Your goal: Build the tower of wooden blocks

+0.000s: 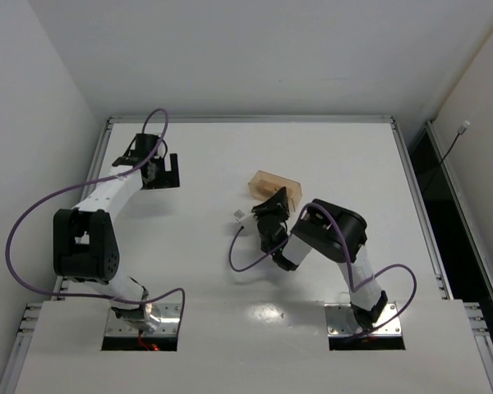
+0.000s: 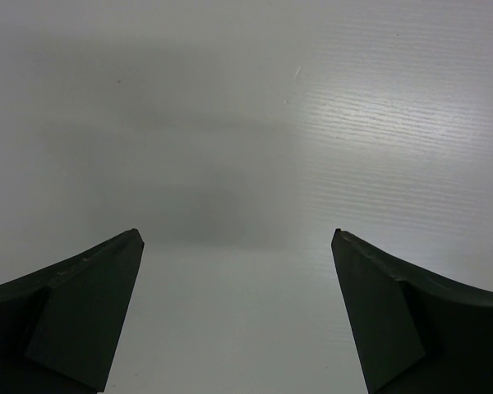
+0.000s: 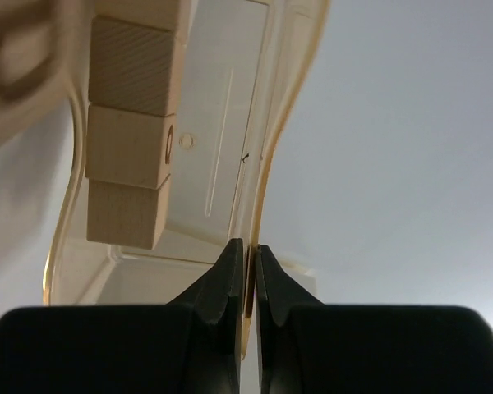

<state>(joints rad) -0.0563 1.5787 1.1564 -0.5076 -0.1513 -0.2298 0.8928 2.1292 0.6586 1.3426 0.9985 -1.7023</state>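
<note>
The right fingers (image 3: 222, 287) are pinching the tray (image 3: 267, 156) by its wall, wood blocks (image 3: 125, 148) sitting in a row inside, while the left fingers (image 2: 82, 320) are hanging wide apart over the tabletop (image 2: 246, 123).

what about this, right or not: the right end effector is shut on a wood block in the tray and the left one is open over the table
Not right. The right wrist view shows the right end effector shut on the thin wall of the tray, not on a block; the blocks lie inside, untouched. The left end effector is open over the table.
</note>
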